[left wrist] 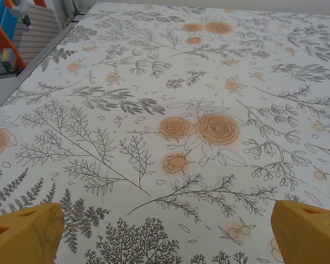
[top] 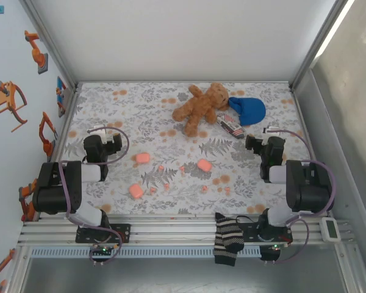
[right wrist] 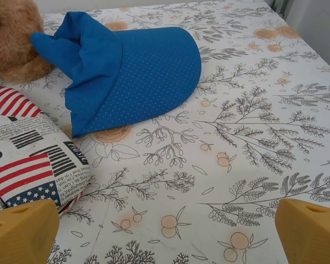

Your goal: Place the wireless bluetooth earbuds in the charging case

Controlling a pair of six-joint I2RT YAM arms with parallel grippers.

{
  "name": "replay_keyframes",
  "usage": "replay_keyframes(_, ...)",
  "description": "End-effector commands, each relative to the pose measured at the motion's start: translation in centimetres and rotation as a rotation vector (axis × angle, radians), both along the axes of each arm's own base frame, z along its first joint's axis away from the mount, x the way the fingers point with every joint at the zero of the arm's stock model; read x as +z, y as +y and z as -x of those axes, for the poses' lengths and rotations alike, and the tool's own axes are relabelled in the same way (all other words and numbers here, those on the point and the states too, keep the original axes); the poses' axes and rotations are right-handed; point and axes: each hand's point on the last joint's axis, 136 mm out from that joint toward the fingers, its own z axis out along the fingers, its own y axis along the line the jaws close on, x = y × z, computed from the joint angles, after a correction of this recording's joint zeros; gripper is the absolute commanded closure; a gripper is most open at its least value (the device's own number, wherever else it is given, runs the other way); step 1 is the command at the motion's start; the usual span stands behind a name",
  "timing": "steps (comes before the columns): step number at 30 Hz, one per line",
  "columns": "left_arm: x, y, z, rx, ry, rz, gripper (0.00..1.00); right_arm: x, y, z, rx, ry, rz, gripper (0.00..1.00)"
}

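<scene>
Three pink rounded-square charging cases lie on the flowered tablecloth: one [top: 143, 158] left of centre, one [top: 204, 165] at centre, one [top: 135, 191] nearer the front. Several tiny salmon-pink earbuds are scattered among them, such as one [top: 161, 168] by the centre and another [top: 204, 188] further front. My left gripper [top: 104, 137] hovers at the left, open, left of the cases. In the left wrist view my left gripper [left wrist: 165, 242] has bare cloth between its yellow fingertips [left wrist: 22, 234]. My right gripper [top: 265, 140] is at the right, open. In its wrist view it [right wrist: 165, 242] holds nothing.
A brown teddy bear [top: 201, 105] lies at the back centre with a blue cap [top: 248, 110] and a flag-print pouch [top: 232, 127] beside it. The cap [right wrist: 137, 71] and pouch [right wrist: 30, 159] lie just ahead of the right gripper. A striped sock [top: 227, 239] hangs over the front rail.
</scene>
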Motion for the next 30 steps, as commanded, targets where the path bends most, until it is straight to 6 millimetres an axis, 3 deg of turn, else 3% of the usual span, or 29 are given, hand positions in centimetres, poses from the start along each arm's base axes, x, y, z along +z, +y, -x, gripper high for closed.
replay_keyframes(1, 0.61, -0.17, -0.38, -0.004, -0.016, 0.009, 0.04, 1.15, -0.11, -0.7, -0.008, -0.031, 0.022, 0.01)
replay_keyframes(30, 0.63, -0.62, -0.44, -0.032, -0.012, 0.011, 0.04, 1.22, -0.1, -0.73, -0.006, -0.033, 0.018, 0.0)
